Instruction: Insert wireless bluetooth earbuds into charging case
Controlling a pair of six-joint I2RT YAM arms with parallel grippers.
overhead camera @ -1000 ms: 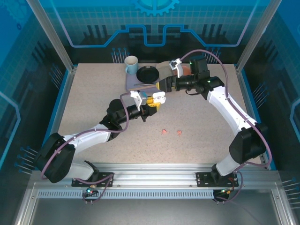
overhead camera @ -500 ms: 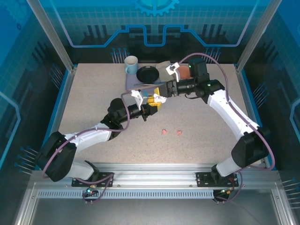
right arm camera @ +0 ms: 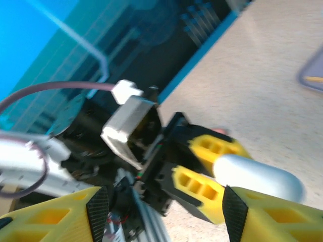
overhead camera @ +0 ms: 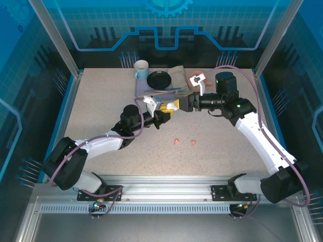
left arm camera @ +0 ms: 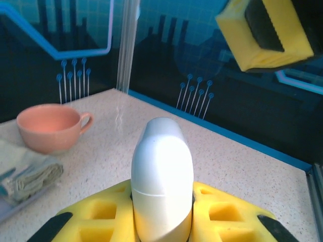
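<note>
- The left end effector [overhead camera: 162,115] is clamping its yellow fingers [left arm camera: 222,222] around a white charging case [left arm camera: 162,176], just to the near side of the black plate [overhead camera: 159,79].
- In the left wrist view, the charging case is standing upright between those fingers. Its rounded top is pointing up and a thin seam is running across its middle.
- The right end effector [overhead camera: 175,105] is hovering close beside the held case, also on the near side of the black plate. Its jaws are standing apart and gripping nothing.
- In the left wrist view, one yellow, black-padded finger [left arm camera: 267,30] of the right end effector is hanging above the case and to its right, not touching it.
- A salmon-pink earbud [overhead camera: 177,141] and a second salmon-pink earbud [overhead camera: 193,142] are lying loose on the counter [overhead camera: 101,111]. They are near each other, and farther toward the near edge from the black plate than the case is.
- A pale mug [overhead camera: 141,69] is sitting just beside the black plate, on its left.
- A pink cup [left arm camera: 50,127] is standing on the counter to the right of the black plate, with a folded cloth [left arm camera: 28,171] lying beside it.
</note>
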